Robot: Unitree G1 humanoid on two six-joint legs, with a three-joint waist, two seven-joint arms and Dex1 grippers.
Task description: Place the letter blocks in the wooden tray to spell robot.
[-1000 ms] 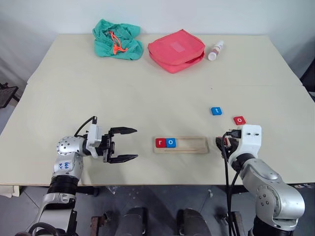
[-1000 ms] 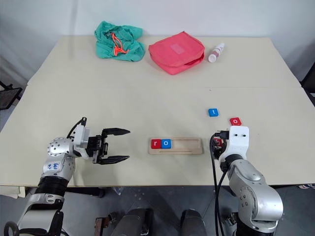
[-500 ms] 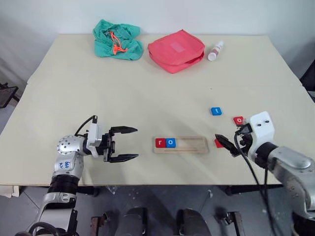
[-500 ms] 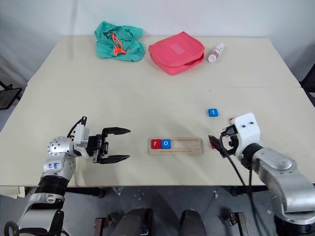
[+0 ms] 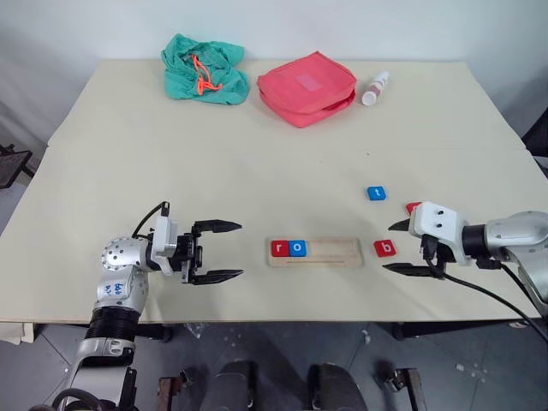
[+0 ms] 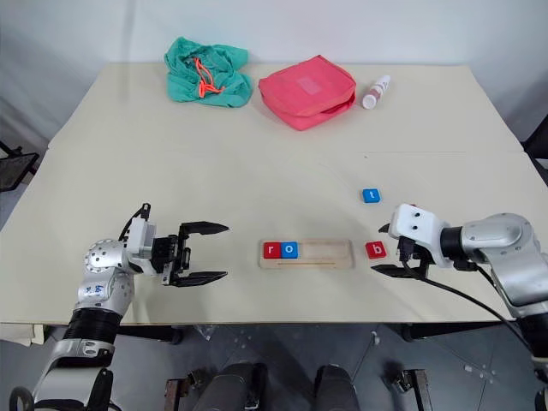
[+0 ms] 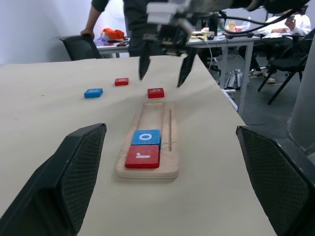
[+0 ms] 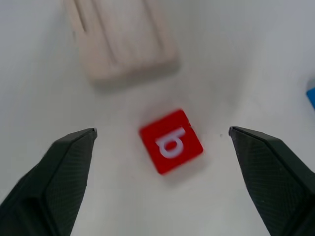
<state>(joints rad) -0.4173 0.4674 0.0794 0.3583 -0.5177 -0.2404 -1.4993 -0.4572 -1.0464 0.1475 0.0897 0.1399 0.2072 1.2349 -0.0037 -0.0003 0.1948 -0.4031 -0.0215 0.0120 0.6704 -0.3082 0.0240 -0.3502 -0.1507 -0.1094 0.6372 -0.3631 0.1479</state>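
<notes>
The right hand [image 5: 401, 248], fingers spread and empty, half hides the red o block [image 5: 412, 206]. Red b [image 5: 384, 248] lies beside the wooden tray [image 5: 334, 250]. The left hand [image 5: 224, 251] is open.

Pale beige table [image 5: 257, 154] against a white wall [image 5: 282, 26]. Grey floor [image 5: 282, 360] below the near edge. Beyond, black chairs [image 7: 81, 46] and a cluttered desk [image 7: 231, 40].

White "r" on red block [image 5: 279, 248], "o" on blue [image 5: 297, 248], "b" on red [image 5: 385, 249], "t" on blue [image 5: 376, 193]
</notes>
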